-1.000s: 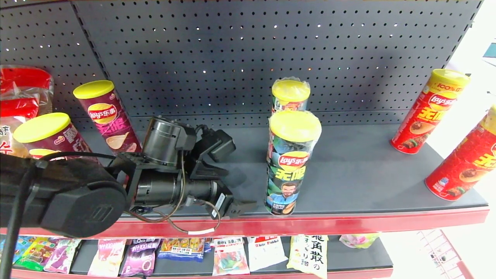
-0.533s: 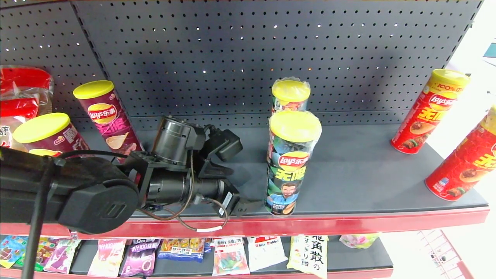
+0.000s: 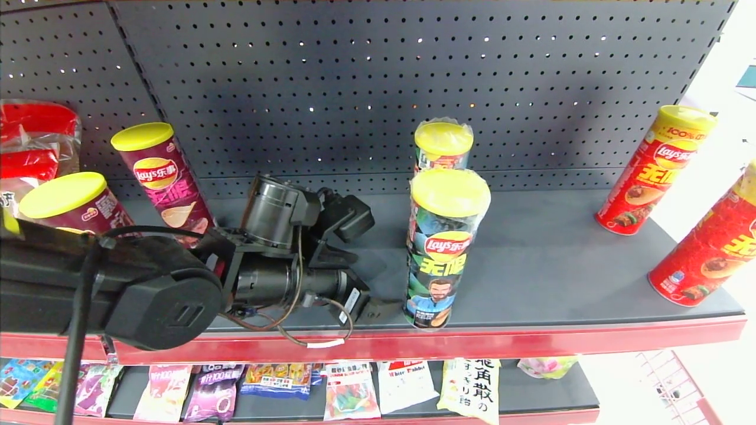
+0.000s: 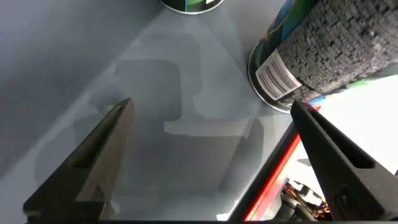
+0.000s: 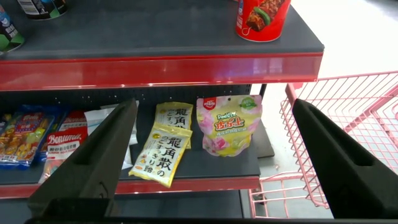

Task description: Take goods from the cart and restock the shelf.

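Grey shelf (image 3: 531,260) boards with a red front lip run under a dark pegboard, and near the front edge stands the green chip can (image 3: 447,248), upright, with a second green can (image 3: 443,144) right behind it. To my eye this one counts as stocked: nothing holds it and it sits squarely on its base.

Just beside its foot hangs the left gripper (image 3: 378,310), low over the shelf, jaws spread wide with nothing between them. From the wrist camera the can's base (image 4: 280,74) lies outside that gap, close to one finger; whether they touch I cannot tell.

Farther off, purple cans (image 3: 162,177) stand at the robot's left and red cans (image 3: 655,171) at its right. The right gripper (image 5: 211,162) is down by the lower shelf's snack bags (image 5: 230,124), likewise spread and empty, with the pink cart (image 5: 348,143) near. More fetching from the cart looks to be what remains, though its load is hidden.
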Robot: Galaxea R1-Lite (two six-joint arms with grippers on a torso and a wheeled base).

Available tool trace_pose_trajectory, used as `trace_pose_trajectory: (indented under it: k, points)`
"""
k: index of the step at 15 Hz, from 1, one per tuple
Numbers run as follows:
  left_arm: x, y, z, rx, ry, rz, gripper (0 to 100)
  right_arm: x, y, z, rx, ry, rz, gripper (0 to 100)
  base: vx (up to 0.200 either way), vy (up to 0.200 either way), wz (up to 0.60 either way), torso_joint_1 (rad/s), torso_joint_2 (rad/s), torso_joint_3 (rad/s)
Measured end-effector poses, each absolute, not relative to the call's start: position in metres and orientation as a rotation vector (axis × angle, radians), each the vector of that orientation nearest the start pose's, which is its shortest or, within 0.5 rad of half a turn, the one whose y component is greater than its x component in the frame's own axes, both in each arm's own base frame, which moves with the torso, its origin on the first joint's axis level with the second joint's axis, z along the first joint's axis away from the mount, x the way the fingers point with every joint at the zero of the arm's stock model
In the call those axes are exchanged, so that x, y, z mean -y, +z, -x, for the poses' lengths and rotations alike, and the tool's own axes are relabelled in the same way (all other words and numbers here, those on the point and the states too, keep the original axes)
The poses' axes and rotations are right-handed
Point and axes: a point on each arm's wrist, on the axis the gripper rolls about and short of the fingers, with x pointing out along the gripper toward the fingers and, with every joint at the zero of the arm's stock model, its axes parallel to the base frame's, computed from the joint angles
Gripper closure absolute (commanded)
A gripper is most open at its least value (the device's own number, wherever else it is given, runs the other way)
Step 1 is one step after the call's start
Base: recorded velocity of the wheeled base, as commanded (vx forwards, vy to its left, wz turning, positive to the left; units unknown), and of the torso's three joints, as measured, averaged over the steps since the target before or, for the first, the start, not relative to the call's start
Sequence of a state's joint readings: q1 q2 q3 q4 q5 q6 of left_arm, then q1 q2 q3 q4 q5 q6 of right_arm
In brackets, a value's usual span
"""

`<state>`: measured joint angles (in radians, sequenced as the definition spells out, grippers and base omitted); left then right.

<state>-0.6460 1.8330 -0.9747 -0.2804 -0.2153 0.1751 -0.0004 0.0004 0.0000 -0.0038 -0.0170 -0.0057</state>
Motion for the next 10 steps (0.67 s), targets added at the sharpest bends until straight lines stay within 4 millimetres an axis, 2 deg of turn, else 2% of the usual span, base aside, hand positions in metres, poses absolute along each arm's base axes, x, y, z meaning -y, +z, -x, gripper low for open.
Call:
trace_pose_trajectory:
  k: [10]
  points:
    - [0.2096, 0.1520, -0.2692, -0.499, -0.888, -0.286, 0, 0.0004, 0.0759, 0.0228, 0.004, -0.018, 0.006, 0, 0.000, 0.000, 0.00, 0.000, 0.00, 0.000]
